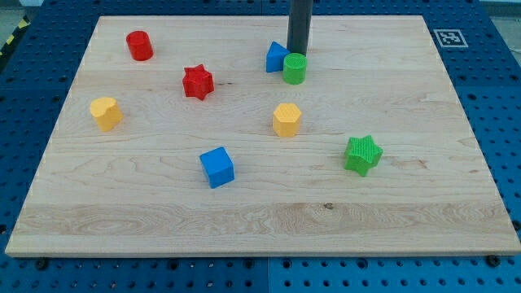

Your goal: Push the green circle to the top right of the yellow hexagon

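The green circle [295,69] stands near the view's top centre of the wooden board [260,220]. The yellow hexagon [286,120] lies below it, slightly to the left, with a gap between them. My tip [298,54] comes down from the view's top edge and rests just above the green circle, touching or nearly touching its upper edge. A blue triangle [277,57] sits right against the left side of the rod and the green circle.
A red star [197,82] and a red cylinder [139,45] are at the view's upper left. A yellow block [106,112] is at the left. A blue cube [217,167] sits at lower centre, a green star [362,155] at the right.
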